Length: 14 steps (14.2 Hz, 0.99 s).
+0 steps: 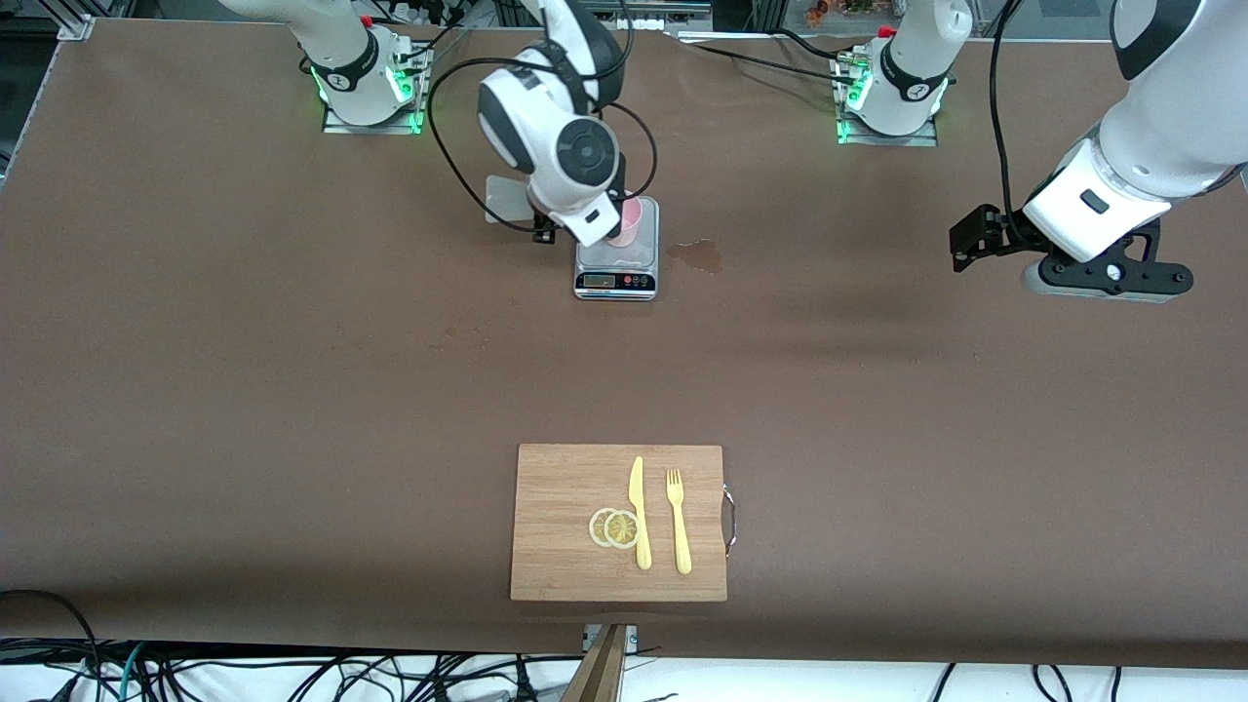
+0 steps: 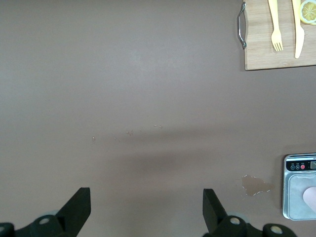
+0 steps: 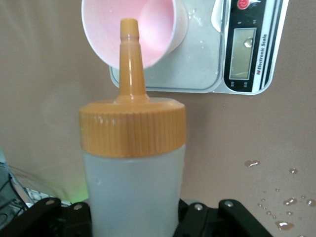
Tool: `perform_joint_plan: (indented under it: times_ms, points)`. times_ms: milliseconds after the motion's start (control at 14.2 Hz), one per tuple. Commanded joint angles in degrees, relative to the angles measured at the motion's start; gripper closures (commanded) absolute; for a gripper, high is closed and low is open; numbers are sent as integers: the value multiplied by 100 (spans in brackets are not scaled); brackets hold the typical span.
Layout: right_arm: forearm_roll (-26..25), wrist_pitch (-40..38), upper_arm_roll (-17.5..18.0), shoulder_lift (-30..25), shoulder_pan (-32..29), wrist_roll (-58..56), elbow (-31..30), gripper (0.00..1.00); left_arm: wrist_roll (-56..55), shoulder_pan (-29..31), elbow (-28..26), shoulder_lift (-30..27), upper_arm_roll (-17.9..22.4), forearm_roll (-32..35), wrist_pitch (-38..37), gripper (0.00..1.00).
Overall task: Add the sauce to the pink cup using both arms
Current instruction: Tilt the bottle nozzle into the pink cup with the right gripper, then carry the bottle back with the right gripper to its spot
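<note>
The pink cup [image 1: 631, 222] [image 3: 158, 24] stands on a small kitchen scale [image 1: 616, 265] [image 3: 197, 64] near the robots' bases. My right gripper [image 3: 134, 215] is shut on the sauce bottle [image 3: 133, 182], gripping its whitish body from both sides. The bottle's orange nozzle [image 3: 130, 54] points at the cup's mouth. In the front view my right wrist [image 1: 570, 156] hides the bottle. My left gripper [image 1: 975, 239] [image 2: 146, 207] hangs open over bare table toward the left arm's end, holding nothing.
A wooden cutting board [image 1: 565, 556] [image 2: 261, 49] with a yellow knife [image 1: 639, 512], a fork [image 1: 678, 522] and two lemon slices [image 1: 614, 527] lies near the front edge. A wet spill [image 1: 697, 255] [image 2: 254, 185] marks the table beside the scale. Droplets [image 3: 286, 202] dot the table.
</note>
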Motion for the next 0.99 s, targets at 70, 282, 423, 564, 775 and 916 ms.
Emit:
perform_joint_plan:
  times_ms: [70,282,423,564,775,916]
  points:
    - [587,15,31,-568,-517,-676,-332,82,16,9,143,82,1,28,28,0]
    - [1069,-91,31,-727,-1184,-1430,-341,82,16,-35,134,73,-7,-7,11,0]
    - [1404,-144,31,-744,-1737,-2124,-341,82,25,-35,134,64,-7,-16,-24,0]
    - [1833,-327,31,-744,-2317,-2862,-341,82,25,-35,143,73,1,-16,-16,0]
    - [2440,-723,31,-744,-3240,-4136,-428,82,16,-35,143,64,1,-7,-16,0]
    - [2819,-995,31,-675,-3916,-5102,-463,82,16,-35,143,73,1,-7,-16,0]
